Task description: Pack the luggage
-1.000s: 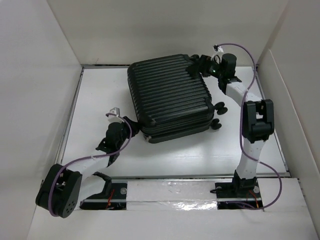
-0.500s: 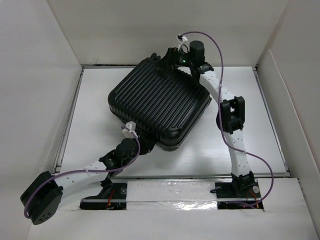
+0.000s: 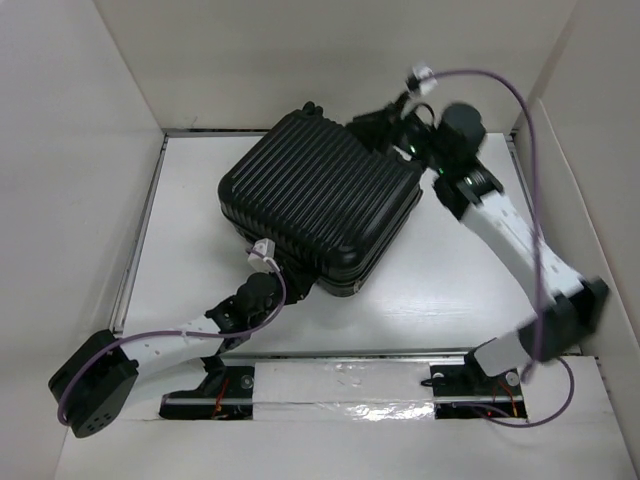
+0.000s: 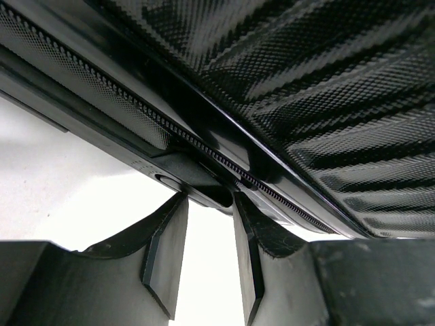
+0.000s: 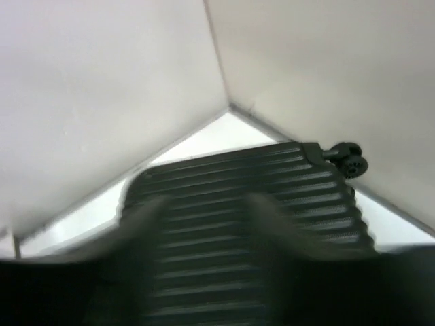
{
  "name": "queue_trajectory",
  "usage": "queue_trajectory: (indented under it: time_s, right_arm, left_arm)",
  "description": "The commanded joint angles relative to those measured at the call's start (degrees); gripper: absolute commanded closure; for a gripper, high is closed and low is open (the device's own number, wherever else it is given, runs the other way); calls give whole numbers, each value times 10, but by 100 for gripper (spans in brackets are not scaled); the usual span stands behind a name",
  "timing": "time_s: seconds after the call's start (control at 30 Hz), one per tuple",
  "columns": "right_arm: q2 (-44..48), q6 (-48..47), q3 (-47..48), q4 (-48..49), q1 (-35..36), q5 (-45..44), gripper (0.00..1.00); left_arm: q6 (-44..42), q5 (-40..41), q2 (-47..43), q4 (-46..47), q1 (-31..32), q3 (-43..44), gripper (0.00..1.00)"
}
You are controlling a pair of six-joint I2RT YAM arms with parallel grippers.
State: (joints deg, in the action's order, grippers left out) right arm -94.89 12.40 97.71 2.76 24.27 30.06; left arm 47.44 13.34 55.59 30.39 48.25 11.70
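The closed luggage (image 3: 320, 205) lies askew mid-table, its near corner's zipper edge just ahead of the narrowly parted left gripper (image 4: 207, 255), while the right gripper (image 3: 385, 125), too blurred to judge, has lifted off the far corner since before.

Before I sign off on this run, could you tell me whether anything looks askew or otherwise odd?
The luggage lies closed and skewed, its corners pointing diagonally across the table rather than square to the walls. The left gripper is at its zipper seam near a corner; the right wrist view is blurred. Nothing looks spilled or damaged.
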Motion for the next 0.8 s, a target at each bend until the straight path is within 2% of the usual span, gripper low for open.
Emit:
queue_trajectory:
  time_s: [0.0, 0.03, 0.07, 0.17, 0.2, 0.27, 0.3, 0.33, 0.43, 0.7, 0.77]
  right_arm:
    - [207, -71, -228, 139, 63, -205, 71]
    - [250, -63, -292, 154, 91, -235, 100]
    - [290, -54, -412, 189, 111, -287, 100]
    - [402, -34, -565, 234, 210, -394, 100]
    - [420, -28, -619, 203, 233, -417, 100]
    - [471, -3, -655, 126, 295, -514, 96]
    - [488, 25, -694, 111, 312, -535, 92]
    - [505, 37, -713, 103, 324, -551, 80]
    - [527, 71, -760, 92, 345, -555, 58]
    - [433, 86, -746, 87, 371, -606, 55]
    - [419, 83, -741, 101, 371, -614, 52]
  left_arm:
    - [-17, 38, 12, 93, -9, 42, 71]
    - [-17, 37, 14, 99, -9, 46, 70]
    - [-18, 32, 17, 101, -9, 46, 70]
    - [-30, 21, 36, 109, -9, 60, 71]
    - [-31, 20, 46, 114, -9, 62, 71]
    - [-32, 14, 54, 120, -9, 68, 71]
    - [-32, 10, 58, 123, -9, 70, 71]
    - [-32, 8, 60, 123, -9, 73, 71]
    - [-36, 14, 59, 127, -9, 75, 71]
    - [-46, 21, 36, 109, -9, 79, 71]
    - [-46, 18, 35, 107, -9, 78, 71]
